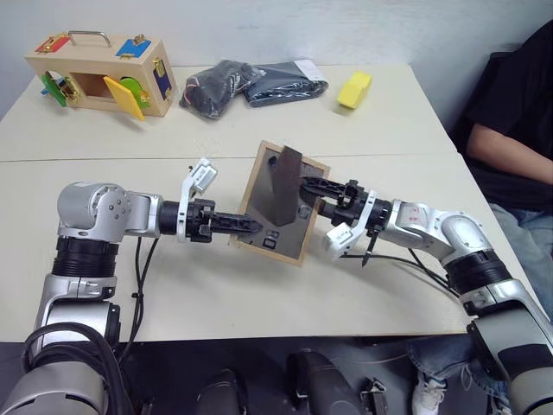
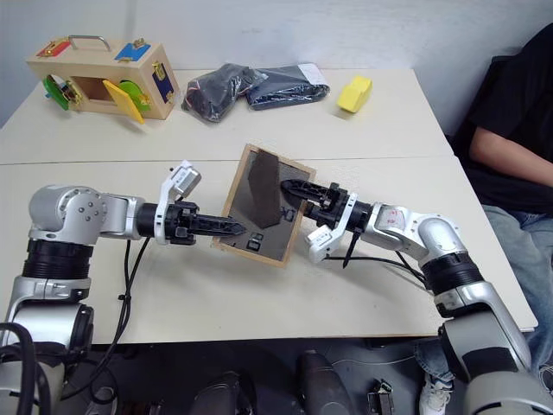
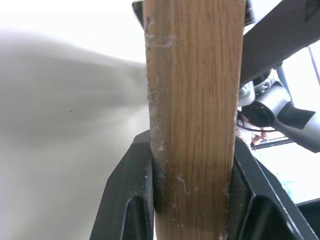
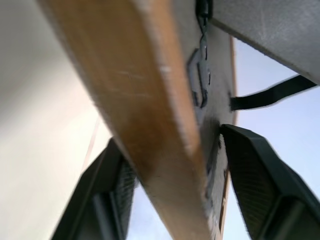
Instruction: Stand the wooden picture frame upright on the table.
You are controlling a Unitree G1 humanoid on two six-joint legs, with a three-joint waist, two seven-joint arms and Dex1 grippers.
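Note:
The wooden picture frame (image 1: pixel 270 210) hangs tilted above the table (image 1: pixel 216 294). Its dark back panel faces me, and the fold-out stand (image 1: pixel 288 181) sticks out from it. My left gripper (image 1: pixel 255 226) is shut on the frame's left wooden edge (image 3: pixel 192 100), with a finger pressed on each side. My right gripper (image 1: pixel 305 197) comes in from the right. It is shut on the frame's right edge (image 4: pixel 145 100), and one finger (image 4: pixel 250 170) sits against the back panel. The picture side is hidden.
A wooden box with coloured latches (image 1: pixel 99 76) stands at the far left. A black bag (image 1: pixel 242 84) and a yellow object (image 1: pixel 354 89) lie at the back. A person (image 1: pixel 510 130) sits at the table's right edge. A seam (image 1: pixel 130 160) crosses the tabletop.

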